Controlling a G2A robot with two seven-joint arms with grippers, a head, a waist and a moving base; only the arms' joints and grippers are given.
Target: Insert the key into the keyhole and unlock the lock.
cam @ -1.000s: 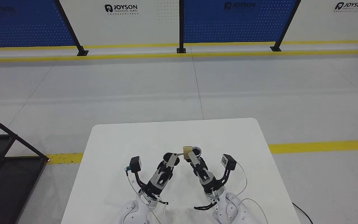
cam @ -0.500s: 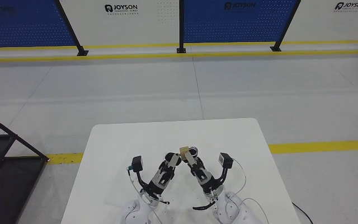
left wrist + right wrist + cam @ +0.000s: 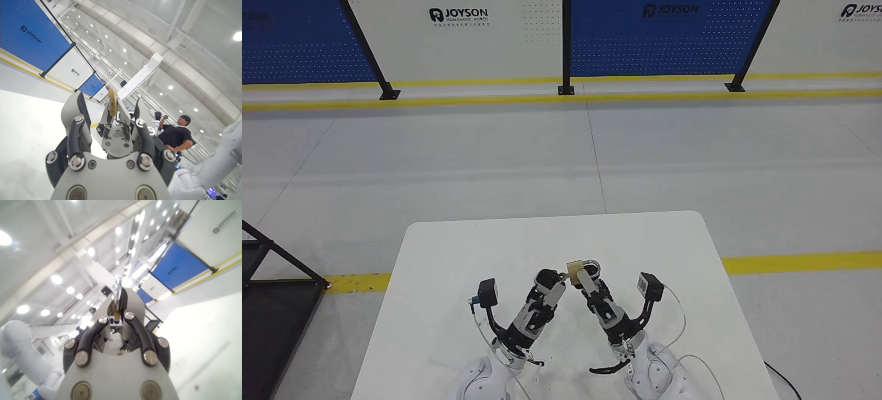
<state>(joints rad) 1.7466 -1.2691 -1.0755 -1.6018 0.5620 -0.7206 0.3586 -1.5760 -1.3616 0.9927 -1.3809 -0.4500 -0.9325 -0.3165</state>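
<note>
A brass padlock [image 3: 575, 268] hangs over the near middle of the white table [image 3: 462, 260], with my right gripper [image 3: 580, 276] shut on its body. In the right wrist view the brass body [image 3: 115, 311] sits between the closed pads [image 3: 123, 296], and a silver metal part [image 3: 117, 286] pokes out beyond the tips. I cannot tell whether that part is the shackle or a key. My left gripper [image 3: 556, 279] stands open just left of the lock. Its left wrist view shows the spread fingers [image 3: 81, 106] framing the lock [image 3: 112, 103] farther off, with nothing held.
Both arms hover close together over the table's near edge. The rest of the tabletop [image 3: 642, 240] is bare. A black rack [image 3: 267, 260] stands off the table's left side. Blue and white barrier panels [image 3: 662, 40] line the floor far behind.
The right gripper nudged the lock slightly left, then back right. The left gripper edged a little closer to the lock and opened.
</note>
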